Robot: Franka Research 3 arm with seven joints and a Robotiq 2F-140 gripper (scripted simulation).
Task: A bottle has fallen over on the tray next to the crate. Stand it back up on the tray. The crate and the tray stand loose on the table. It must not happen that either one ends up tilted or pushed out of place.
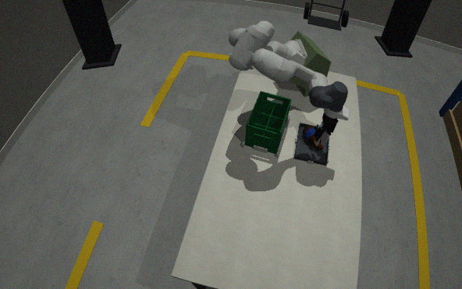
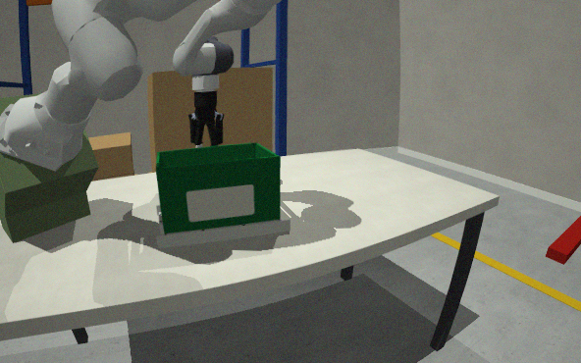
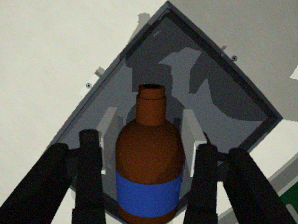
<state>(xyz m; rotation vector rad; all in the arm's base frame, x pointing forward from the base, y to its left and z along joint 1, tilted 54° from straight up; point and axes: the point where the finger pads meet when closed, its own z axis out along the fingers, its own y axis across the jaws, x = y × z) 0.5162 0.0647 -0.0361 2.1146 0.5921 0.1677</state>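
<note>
"How's the gripper (image 1: 321,135) (image 2: 206,144) (image 3: 150,122)?"

"Apart, a finger either side of the bottle (image 1: 310,133) (image 3: 149,155), not clamped on it."

"And the bottle?"

"Lying in the tray (image 1: 311,157) (image 3: 252,111)."

"Beyond that?"

"The crate (image 1: 259,137) (image 2: 172,206) (image 3: 292,197), upright just beside the tray, both on the table (image 1: 273,234) (image 2: 334,172) (image 3: 40,50)."

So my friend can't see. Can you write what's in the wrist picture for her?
A brown bottle with a blue label lies on its side on a dark gray rectangular tray, between the black claw's two open fingers, with gaps on both sides.
</note>
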